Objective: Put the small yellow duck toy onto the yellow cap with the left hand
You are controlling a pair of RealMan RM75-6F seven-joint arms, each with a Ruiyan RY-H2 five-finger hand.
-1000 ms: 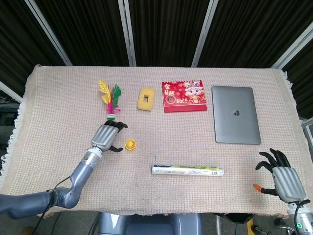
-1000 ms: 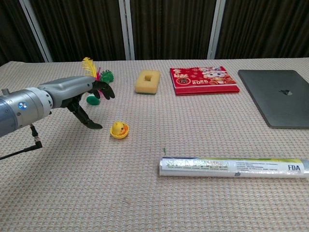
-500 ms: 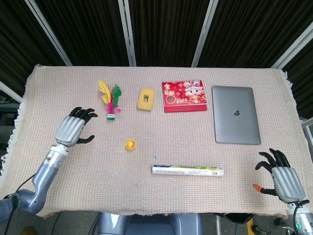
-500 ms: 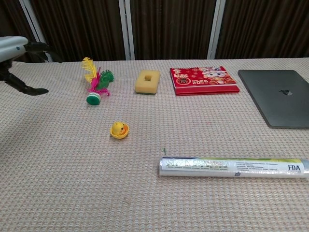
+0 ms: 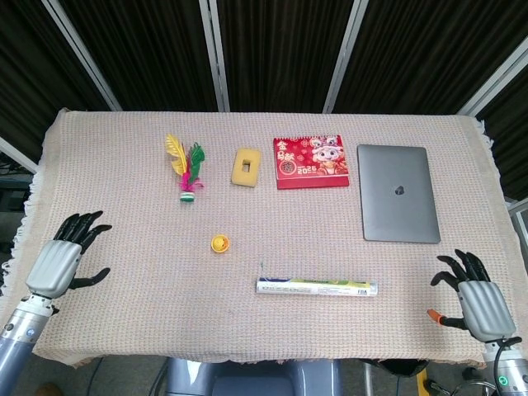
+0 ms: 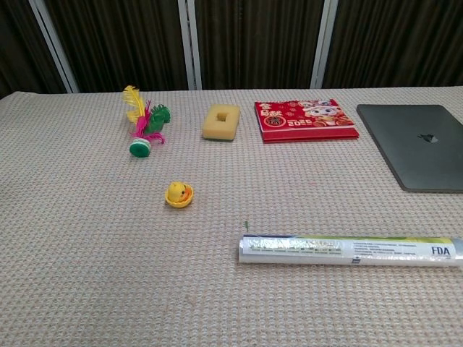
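The small yellow duck toy (image 5: 219, 242) (image 6: 177, 192) sits on top of the yellow cap (image 6: 179, 202) near the middle of the table, a little left of centre. My left hand (image 5: 59, 263) hovers at the table's left edge, far from the duck, fingers spread and holding nothing. At the front right corner my right hand (image 5: 478, 300) is also open and empty. Neither hand shows in the chest view.
A feather shuttlecock (image 5: 186, 171) lies behind the duck, with a yellow sponge (image 5: 244, 167), a red calendar (image 5: 310, 162) and a grey laptop (image 5: 398, 204) further right. A foil roll (image 5: 317, 287) lies in front of the duck. A woven cloth (image 5: 124, 148) covers the table.
My left hand has drawn back from beside the duck to the table's left edge and has left the chest view. The duck stays on the cap. The right hand has not moved.
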